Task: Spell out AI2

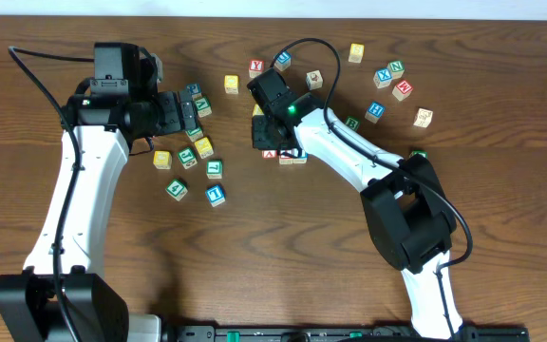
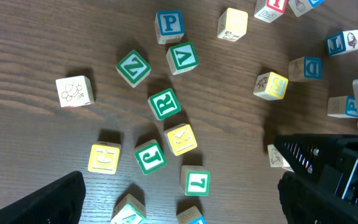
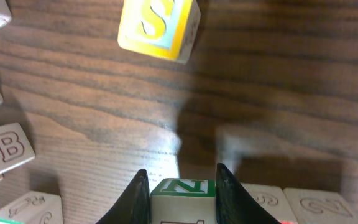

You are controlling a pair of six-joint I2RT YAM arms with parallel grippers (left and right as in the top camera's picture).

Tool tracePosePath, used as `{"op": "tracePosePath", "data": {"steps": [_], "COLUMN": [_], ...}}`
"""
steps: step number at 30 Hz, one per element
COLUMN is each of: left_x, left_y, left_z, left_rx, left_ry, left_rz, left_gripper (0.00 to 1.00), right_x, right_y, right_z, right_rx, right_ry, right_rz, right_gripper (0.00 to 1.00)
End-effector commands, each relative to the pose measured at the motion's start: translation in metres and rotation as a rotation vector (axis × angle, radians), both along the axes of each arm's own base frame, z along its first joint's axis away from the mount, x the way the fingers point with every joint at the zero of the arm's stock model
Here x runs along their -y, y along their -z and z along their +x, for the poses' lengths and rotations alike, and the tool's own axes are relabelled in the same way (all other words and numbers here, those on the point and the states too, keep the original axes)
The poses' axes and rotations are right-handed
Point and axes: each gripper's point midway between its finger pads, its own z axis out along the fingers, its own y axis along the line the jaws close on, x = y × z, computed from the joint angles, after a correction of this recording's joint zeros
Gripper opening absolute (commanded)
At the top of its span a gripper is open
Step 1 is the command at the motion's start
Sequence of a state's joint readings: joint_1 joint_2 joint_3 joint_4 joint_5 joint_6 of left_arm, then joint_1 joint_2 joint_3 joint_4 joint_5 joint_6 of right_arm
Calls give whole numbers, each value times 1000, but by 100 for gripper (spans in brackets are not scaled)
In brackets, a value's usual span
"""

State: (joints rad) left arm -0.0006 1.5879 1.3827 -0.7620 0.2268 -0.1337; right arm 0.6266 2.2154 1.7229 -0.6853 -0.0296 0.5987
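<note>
**A:** Where do the letters stand?

**B:** In a short row [image 1: 292, 156] near the middle of the table [image 1: 283, 247], right under the right gripper [image 1: 272, 131]. The overhead view shows three cubes side by side.

**A:** And its jaws?

**B:** They are pinching the end cube [image 3: 182, 189] on the left of that row. The wrist view shows it squeezed between both fingers, with a green N on its upper face. The neighbouring cubes [image 3: 263, 200] sit just beside it on the right, in line.

**A:** An N? We want an A.

**B:** That is only the side facing that camera. From overhead there's a red A at that end. The arm covers most of the row, though, and I can't read the other characters, so I only reckon it spells A, I, 2.

**A:** And the left arm?

**B:** The left gripper [image 1: 184, 112] hangs over the spare cubes [image 2: 163, 104], well apart from the row. Its jaws are spread wide with nothing between them.

**A:** So what's left?

**B:** If the faces are right, placing looks all but done, since the end cube seems level with its neighbours. What remains, I judge, is to let go, lift clear and check that the word reads straight.
</note>
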Motion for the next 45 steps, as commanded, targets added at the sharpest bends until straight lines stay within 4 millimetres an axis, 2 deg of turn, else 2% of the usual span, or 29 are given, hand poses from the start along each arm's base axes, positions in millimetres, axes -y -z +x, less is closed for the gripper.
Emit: {"op": "tracePosePath", "data": {"steps": [1, 18, 26, 35, 45], "left_x": [-3, -3, -3, -3, -3], "left_y": [-6, -6, -6, -6, -6], "left_z": [1, 1, 1, 1, 1], "left_rx": [13, 13, 13, 13, 13], "left_ry": [-5, -5, -5, -5, -5], "left_rz": [3, 3, 3, 3, 3], "left_gripper": [98, 98, 98, 98, 98], "right_x": [-10, -4, -6, -6, -5], "right_y": [0, 0, 0, 17, 18], "right_z": [-5, -21, -22, -27, -28], "right_rx": [-24, -103, -98, -118, -122], "right_ry": [-6, -18, -23, -28, -28], "right_rz": [27, 0, -7, -43, -48], "right_gripper": [22, 20, 19, 18, 18]}}
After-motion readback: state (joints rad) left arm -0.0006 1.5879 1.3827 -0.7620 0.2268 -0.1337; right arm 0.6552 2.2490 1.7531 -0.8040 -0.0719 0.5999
